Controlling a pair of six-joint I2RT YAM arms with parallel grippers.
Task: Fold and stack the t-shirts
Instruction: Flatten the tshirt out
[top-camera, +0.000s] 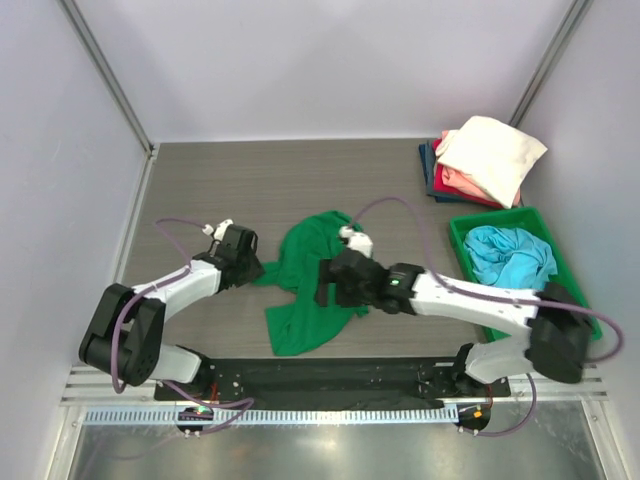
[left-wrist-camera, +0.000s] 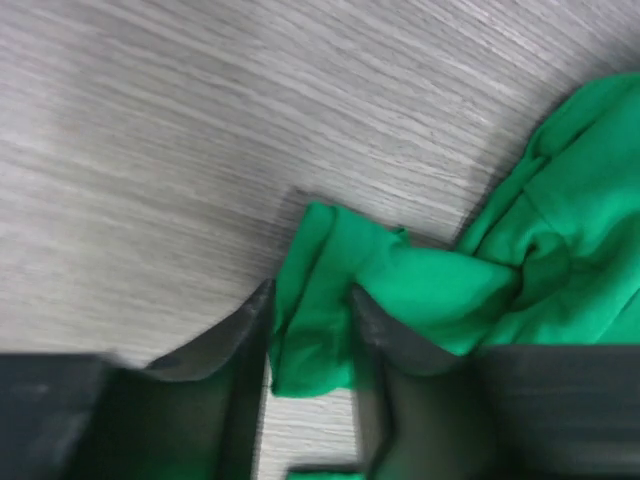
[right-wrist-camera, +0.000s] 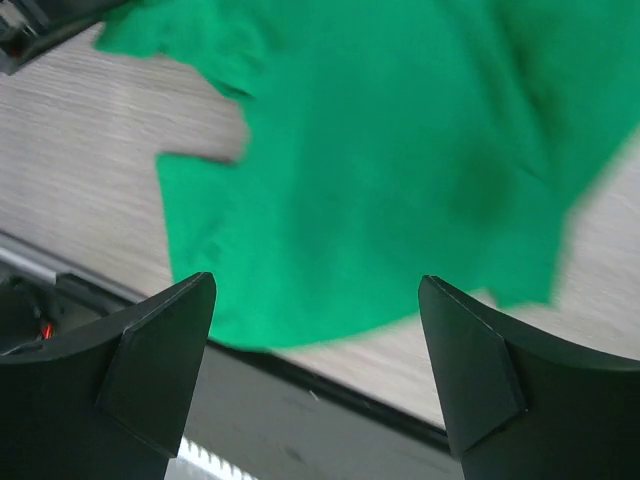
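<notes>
Right gripper (right-wrist-camera: 315, 283), jaws wide, hides part of the green t-shirt (top-camera: 300, 320); left gripper (left-wrist-camera: 310, 320), low at centre-left, jaws pinching its edge.

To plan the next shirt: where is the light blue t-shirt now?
In the top view, the light blue t-shirt lies crumpled inside the green bin on the right, with the folded stack behind it.
</notes>
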